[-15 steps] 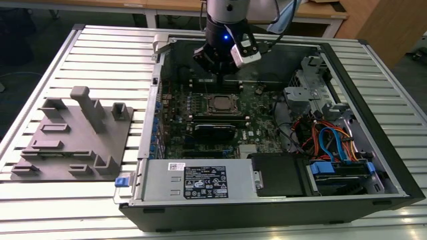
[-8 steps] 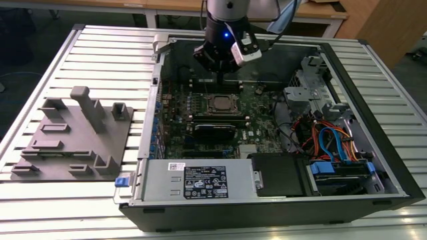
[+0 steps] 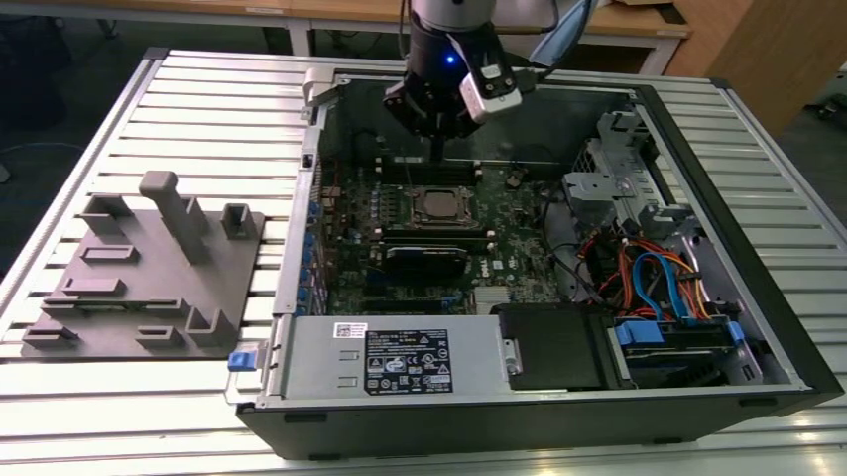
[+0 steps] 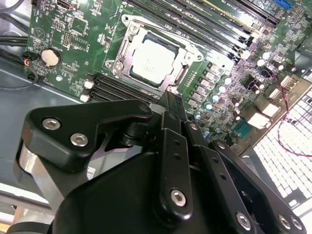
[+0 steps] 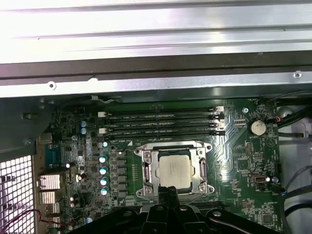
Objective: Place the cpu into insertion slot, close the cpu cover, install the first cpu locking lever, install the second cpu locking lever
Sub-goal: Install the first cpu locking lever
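On the exterior view's left, a grey tray (image 3: 139, 288) of moulded blocks lies on the slatted metal worktop (image 3: 198, 84). Just beside it, towards the right, stands the open computer case (image 3: 741, 297), with its green circuit board (image 3: 347, 248) lying flat inside.

Near the middle of the board, the cpu (image 3: 437, 205) sits in the insertion slot (image 4: 181, 72), its dull silvery top facing up in both wrist views (image 4: 152, 57) (image 5: 174, 171). The cpu cover (image 4: 126, 48) appears to lie flat around the chip as a metal frame, though how its levers stand is hard to make out. Long black memory slots (image 5: 161, 124) run just beside the socket.

The hand (image 3: 434, 154) hangs above the board, near the slot but not touching the chip. Its fingers (image 5: 165, 195) seem pressed together and hold nothing (image 4: 171, 100).

On the exterior view's right, blue and orange cables (image 3: 662, 283) crowd the case beside a metal drive cage (image 3: 602, 183).
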Robot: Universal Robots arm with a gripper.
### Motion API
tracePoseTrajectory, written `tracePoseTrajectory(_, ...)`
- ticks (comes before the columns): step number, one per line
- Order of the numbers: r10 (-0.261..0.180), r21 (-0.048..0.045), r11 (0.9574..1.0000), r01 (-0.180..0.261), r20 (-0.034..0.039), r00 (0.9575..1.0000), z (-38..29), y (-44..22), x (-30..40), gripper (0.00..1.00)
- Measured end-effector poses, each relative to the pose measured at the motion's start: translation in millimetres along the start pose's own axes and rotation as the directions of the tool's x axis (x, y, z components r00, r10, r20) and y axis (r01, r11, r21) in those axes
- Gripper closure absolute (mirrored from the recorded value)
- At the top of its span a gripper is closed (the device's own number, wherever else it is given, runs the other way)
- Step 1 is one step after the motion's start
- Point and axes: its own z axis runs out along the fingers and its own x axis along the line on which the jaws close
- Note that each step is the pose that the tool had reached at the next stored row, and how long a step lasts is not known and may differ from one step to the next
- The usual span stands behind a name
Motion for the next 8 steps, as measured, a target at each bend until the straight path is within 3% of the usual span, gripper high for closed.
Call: tracePoseTrajectory(8, 0.0, -0.0001, 1.0, 0.0, 0.0001, 1.0, -5.2, 0.2, -0.1, 0.9)
